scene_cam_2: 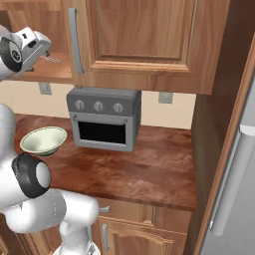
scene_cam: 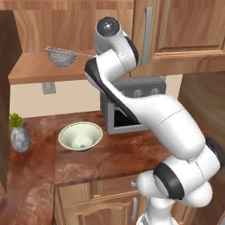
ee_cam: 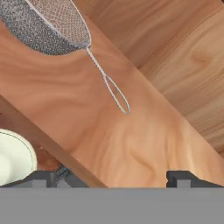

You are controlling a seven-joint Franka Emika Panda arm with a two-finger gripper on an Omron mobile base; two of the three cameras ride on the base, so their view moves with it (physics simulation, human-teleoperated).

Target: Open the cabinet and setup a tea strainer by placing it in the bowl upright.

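The cabinet is standing open at the upper left of the left base view, its wooden shelf exposed, so the first part of the task looks done. The door itself is not something I can make out for certain there.

The tea strainer is sitting on that shelf, mesh cup to the left and thin wire handle running right toward the arm. In the hand view the strainer is lying at the upper left, with its handle loop reaching toward the middle of the frame.

The pincer is showing at the bottom edge of the hand view with its two dark tips well apart and nothing between them. It is hanging short of the handle, not touching it.

The bowl is waiting on the counter at centre left of the left base view, holding nothing, beside the grey toaster oven.

Still to come, by my reading: gripping the strainer, carrying it down off the shelf, and setting it upright in the bowl.
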